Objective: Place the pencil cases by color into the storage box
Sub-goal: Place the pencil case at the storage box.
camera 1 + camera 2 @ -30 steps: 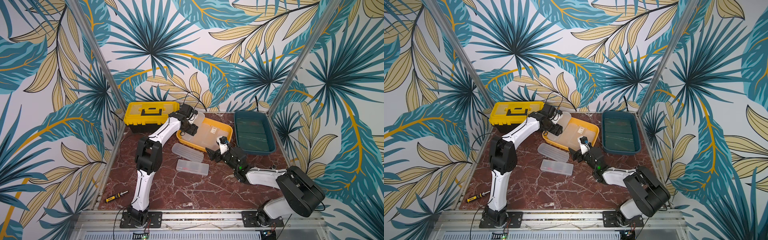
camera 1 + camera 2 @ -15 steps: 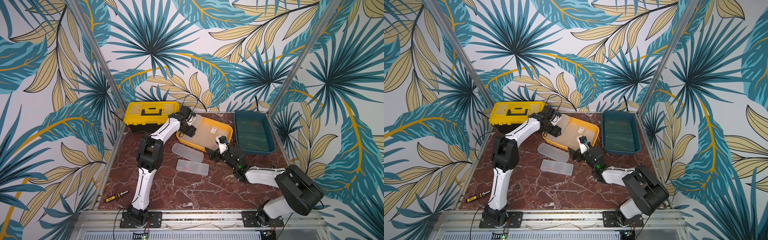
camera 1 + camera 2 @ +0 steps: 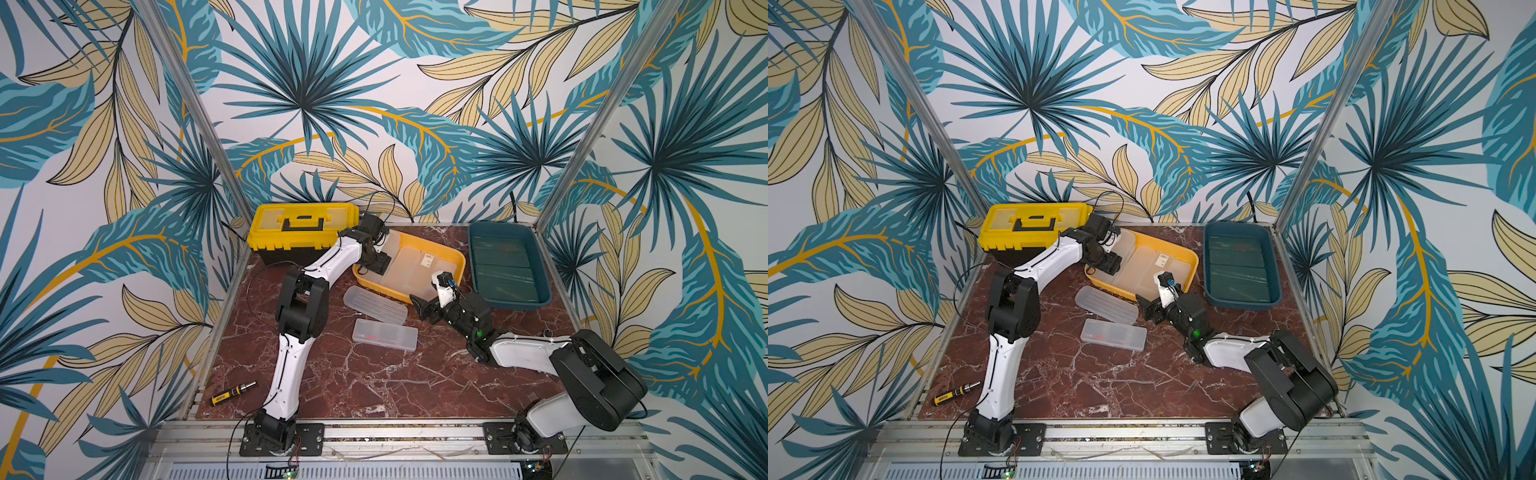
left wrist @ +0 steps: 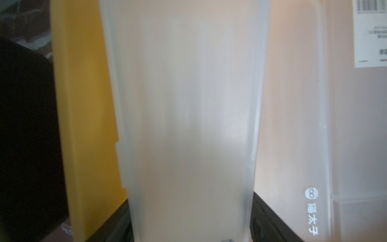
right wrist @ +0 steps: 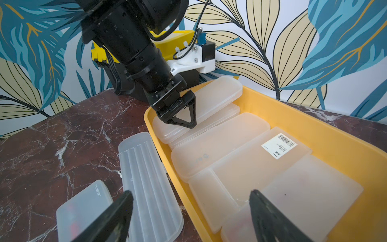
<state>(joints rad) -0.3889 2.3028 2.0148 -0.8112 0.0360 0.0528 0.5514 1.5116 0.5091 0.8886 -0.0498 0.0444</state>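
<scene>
In both top views my left gripper sits inside the yellow tray at a frosted pencil case along its left wall; the right gripper hovers at the tray's near edge. Left wrist: black fingers flank that case; I cannot tell whether they pinch it. Right wrist: right fingers stand wide apart, empty; two frosted cases lie just outside the tray.

On the table, the toolbox stands back left, the middle tray just right of it, and the right tray beyond. Pencil cases lie side by side in the middle tray, further cases in the right tray. Before the middle tray lies a ribbed case, with a flat case nearer the front. The screwdriver lies front left.
</scene>
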